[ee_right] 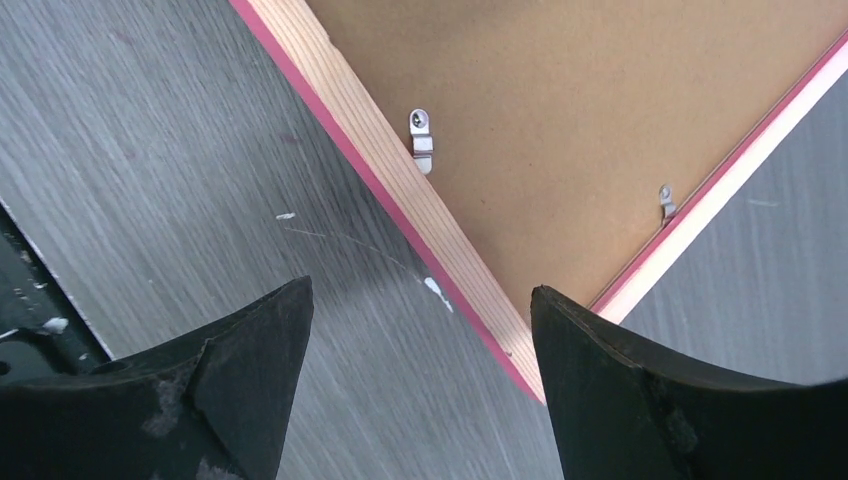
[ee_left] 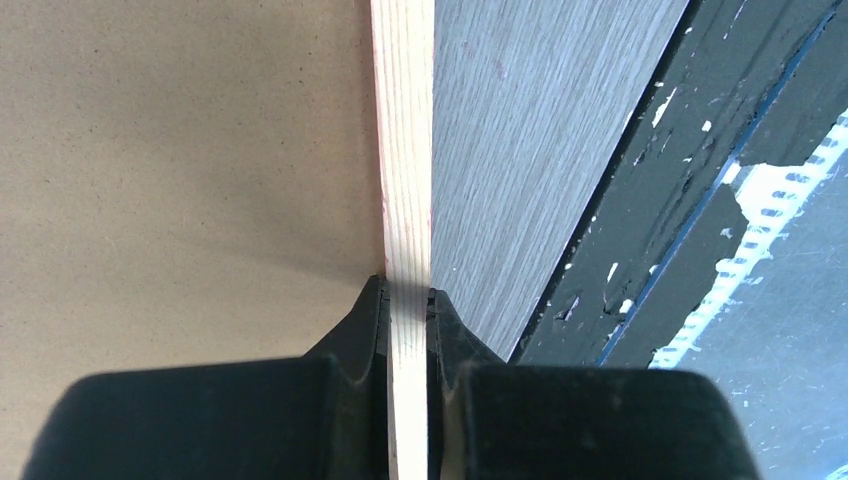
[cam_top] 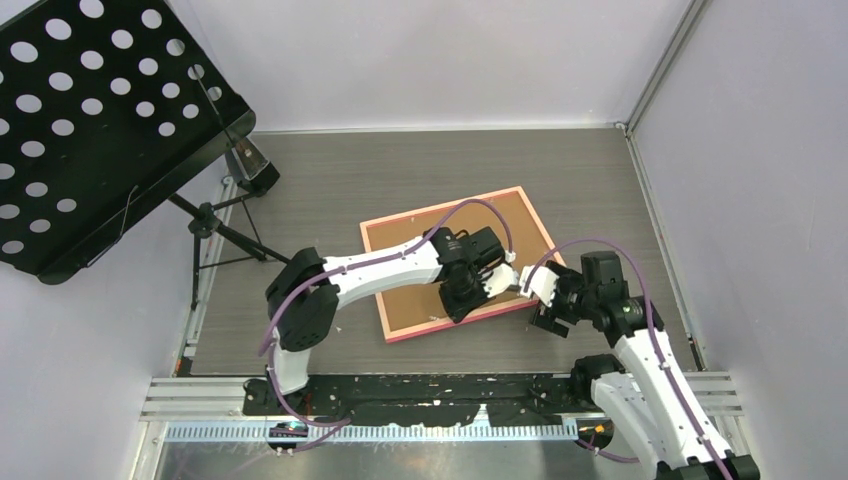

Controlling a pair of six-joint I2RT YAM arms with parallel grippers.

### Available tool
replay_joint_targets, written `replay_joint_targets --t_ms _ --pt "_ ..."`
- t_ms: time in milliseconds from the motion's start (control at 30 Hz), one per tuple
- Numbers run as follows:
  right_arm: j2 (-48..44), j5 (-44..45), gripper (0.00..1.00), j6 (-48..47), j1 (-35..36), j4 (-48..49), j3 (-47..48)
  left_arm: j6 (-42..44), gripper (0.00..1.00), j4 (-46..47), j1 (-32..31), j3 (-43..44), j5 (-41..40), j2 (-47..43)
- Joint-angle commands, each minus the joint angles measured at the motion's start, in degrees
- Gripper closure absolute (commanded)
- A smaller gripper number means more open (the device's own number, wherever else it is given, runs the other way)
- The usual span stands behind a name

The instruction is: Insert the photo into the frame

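Note:
The frame (cam_top: 420, 235) lies back-up on the table, its brown board ringed by a pink-orange rail. My left gripper (cam_top: 465, 302) is shut on the rail of its near long edge. In the left wrist view both black fingers pinch the pale wood rail (ee_left: 405, 150), and the left gripper (ee_left: 407, 297) has board on its left and table on its right. My right gripper (cam_top: 538, 303) hangs open at the frame's near right corner. In the right wrist view the right gripper (ee_right: 420, 290) spans bare table and the end of the rail at that corner (ee_right: 520, 365). Two small metal clips (ee_right: 423, 135) show on the board. The photo is out of view.
A black perforated music stand (cam_top: 90, 130) on a tripod (cam_top: 215, 230) fills the far left. Walls close the table at the back and right. A black mounting rail (cam_top: 440, 385) runs along the near edge, close to the frame's near side.

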Motion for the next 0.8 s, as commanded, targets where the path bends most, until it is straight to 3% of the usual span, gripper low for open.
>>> replay_joint_targets --t_ms 0,500,767 --pt "-3.6 8.3 0.14 0.6 5.3 7.7 -2.6 2.2 1.00 -1.5 0.6 3.1 3.1 -1.3" --pt "-4.4 19.5 0.16 -0.4 13.4 22.7 -14.0 2.9 1.00 -4.0 2.3 4.4 8.5 -1.7" --pt "-4.9 19.9 0.18 -0.7 14.5 26.4 -17.5 2.9 1.00 -4.7 2.8 5.0 9.0 -1.8"
